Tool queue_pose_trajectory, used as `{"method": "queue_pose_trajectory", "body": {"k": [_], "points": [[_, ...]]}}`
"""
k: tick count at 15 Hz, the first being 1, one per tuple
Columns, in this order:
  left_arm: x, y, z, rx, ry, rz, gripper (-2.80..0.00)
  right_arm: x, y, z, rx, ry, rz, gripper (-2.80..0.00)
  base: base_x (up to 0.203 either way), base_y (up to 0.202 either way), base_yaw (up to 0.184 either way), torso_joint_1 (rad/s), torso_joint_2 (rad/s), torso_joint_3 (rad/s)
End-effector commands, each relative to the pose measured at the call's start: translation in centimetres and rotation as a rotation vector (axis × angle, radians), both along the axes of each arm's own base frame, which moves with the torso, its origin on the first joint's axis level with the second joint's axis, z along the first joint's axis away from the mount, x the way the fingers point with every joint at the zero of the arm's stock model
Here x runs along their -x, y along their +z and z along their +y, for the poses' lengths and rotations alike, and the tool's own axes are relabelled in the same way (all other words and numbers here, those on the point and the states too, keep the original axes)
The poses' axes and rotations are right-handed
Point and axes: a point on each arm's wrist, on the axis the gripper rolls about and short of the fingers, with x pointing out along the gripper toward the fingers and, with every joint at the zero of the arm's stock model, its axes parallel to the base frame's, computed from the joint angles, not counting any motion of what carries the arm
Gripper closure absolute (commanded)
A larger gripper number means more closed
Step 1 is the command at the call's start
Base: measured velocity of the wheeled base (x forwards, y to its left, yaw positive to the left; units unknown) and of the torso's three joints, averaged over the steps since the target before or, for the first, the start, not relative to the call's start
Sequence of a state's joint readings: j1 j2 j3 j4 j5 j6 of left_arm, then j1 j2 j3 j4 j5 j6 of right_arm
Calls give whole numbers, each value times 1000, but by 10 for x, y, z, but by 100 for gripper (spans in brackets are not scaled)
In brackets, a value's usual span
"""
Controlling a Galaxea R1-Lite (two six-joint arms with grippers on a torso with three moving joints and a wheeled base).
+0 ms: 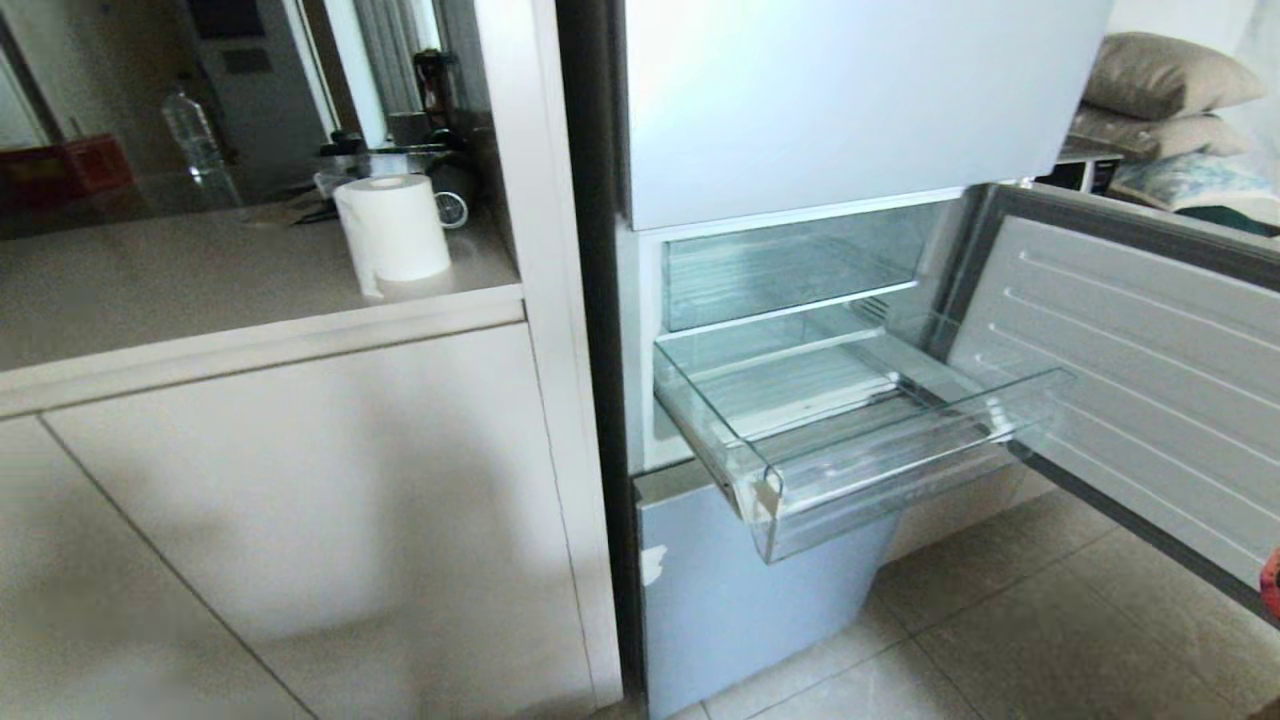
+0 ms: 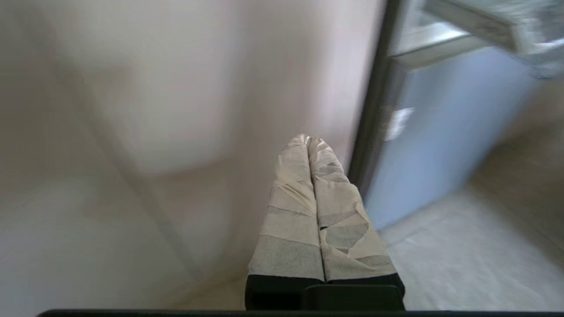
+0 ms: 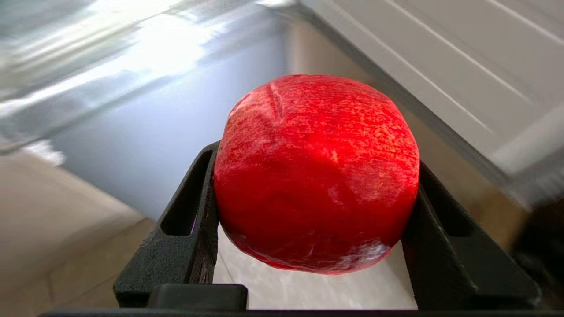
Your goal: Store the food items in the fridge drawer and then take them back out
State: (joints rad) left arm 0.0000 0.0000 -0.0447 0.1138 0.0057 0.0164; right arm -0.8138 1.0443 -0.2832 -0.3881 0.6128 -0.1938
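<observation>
One red food item (image 3: 316, 174) sits clamped in my right end effector (image 3: 315, 211), near the pulled-out fridge drawer (image 1: 860, 470) — a rim bump could knock it loose. My left end effector (image 2: 310, 145) rests pressed together.

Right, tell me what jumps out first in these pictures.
The red food item, gripped between the black fingers of the right end effector, fills the right wrist view. In the head view, the clear fridge drawer juts out empty from the open fridge, with a paper roll on the counter left of it.
</observation>
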Motion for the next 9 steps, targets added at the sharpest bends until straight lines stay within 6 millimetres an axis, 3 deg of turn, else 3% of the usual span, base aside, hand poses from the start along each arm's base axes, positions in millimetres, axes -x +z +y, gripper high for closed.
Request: {"method": "queue_pose_trajectory", "body": {"k": [1,6,9], "points": [[0,0,0,0,0,2,0,-4,5,0,33,28,-30,0,4,-7,166,2,2,-2],[0,0,0,-1,2,3,0,-9,13,-1,49,49,-69,0,0,-11,171,0,3,1],[0,0,0,0,0,3,0,-31,26,8,-10,177,-92,0,1,-5,66,1,1,0]]}}
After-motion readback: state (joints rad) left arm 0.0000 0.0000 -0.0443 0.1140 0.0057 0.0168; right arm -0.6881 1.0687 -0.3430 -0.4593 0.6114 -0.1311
